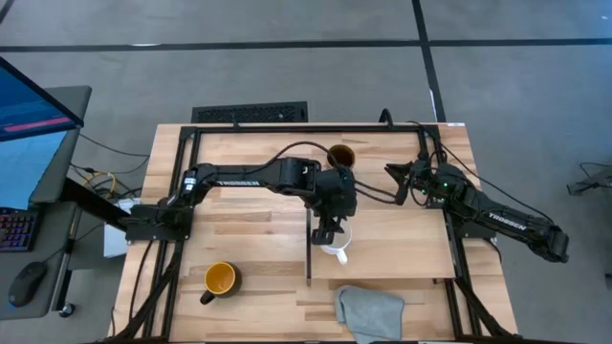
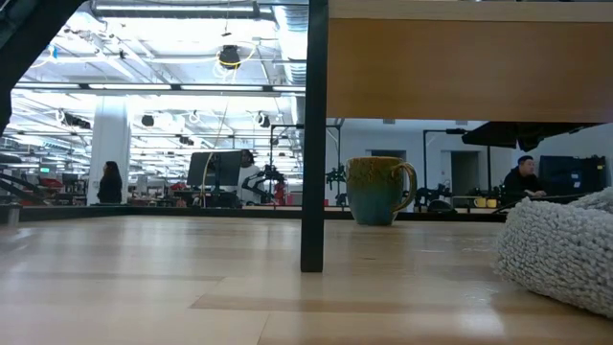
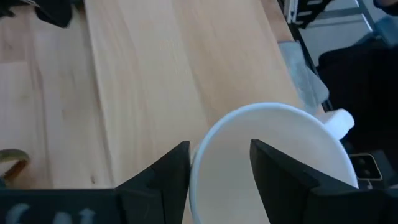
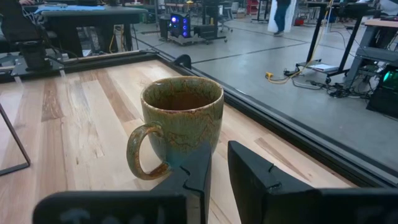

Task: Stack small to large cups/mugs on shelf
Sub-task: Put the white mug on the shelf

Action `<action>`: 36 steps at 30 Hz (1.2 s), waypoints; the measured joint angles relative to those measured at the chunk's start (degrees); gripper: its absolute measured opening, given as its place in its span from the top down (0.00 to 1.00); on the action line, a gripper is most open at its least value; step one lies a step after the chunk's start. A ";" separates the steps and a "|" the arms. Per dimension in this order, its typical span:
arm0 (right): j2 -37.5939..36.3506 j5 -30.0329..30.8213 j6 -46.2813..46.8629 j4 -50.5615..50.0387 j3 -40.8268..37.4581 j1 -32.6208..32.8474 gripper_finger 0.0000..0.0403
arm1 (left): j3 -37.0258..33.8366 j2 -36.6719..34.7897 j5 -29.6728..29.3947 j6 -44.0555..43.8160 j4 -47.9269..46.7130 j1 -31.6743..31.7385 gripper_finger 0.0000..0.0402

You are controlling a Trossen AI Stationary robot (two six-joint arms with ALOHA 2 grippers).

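Note:
My left gripper (image 1: 330,232) reaches from the left over the left end of the light-wood shelf (image 1: 402,239) and is part open around the rim of the small white mug (image 1: 337,250), which stands mouth up with its handle (image 3: 339,121) off to one side. The olive-brown mug (image 1: 341,155) stands upright on the table near the far edge, just ahead of my right gripper (image 4: 216,158), which waits at the right with a narrow gap between its fingers and nothing in it. The black mug with the yellow inside (image 1: 220,279) stands on the table at the near left. My left gripper does not yet hold the white mug; its parted fingers straddle the rim wall (image 3: 198,163), on the side away from the handle, with one finger (image 3: 168,171) outside and the other finger (image 3: 280,171) inside the mug. The fingers slant down from the table's left. Whether the mug's bottom rests on the shelf I cannot tell.
A crumpled grey cloth (image 1: 368,311) lies at the near edge in front of the shelf. The shelf stands raised on a thin dark leg (image 2: 313,144), with room under it. Dark frame rails (image 1: 182,182) run along the table's sides.

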 joint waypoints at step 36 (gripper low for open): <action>0.00 0.00 0.00 0.00 0.01 0.00 0.81 | -0.02 0.02 -5.79 -7.24 -5.46 -1.19 0.61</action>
